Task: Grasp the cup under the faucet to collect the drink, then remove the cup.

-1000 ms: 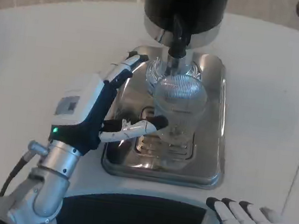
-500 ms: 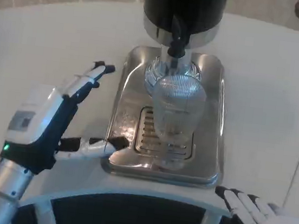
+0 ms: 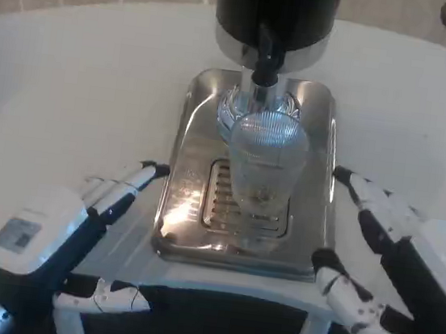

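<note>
Standing on tray (image 3: 323,147): cup (image 3: 264,180) (contents unclear) | left hand (image 3: 76,238), right hand (image 3: 380,276) spread

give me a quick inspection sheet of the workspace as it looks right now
surface: white table, bare around the tray
job's things: clear ribbed cup upright on the grate of the steel drip tray, under the faucet of the black dispenser; no drink level can be made out in it
clutter: nothing seen
hands: left hand open, left of the tray, apart from the cup; right hand open, at the tray's right edge, not touching the cup
cables: nothing seen
surroundings: beige floor beyond the table's far edge; dark panel at the near edge
</note>
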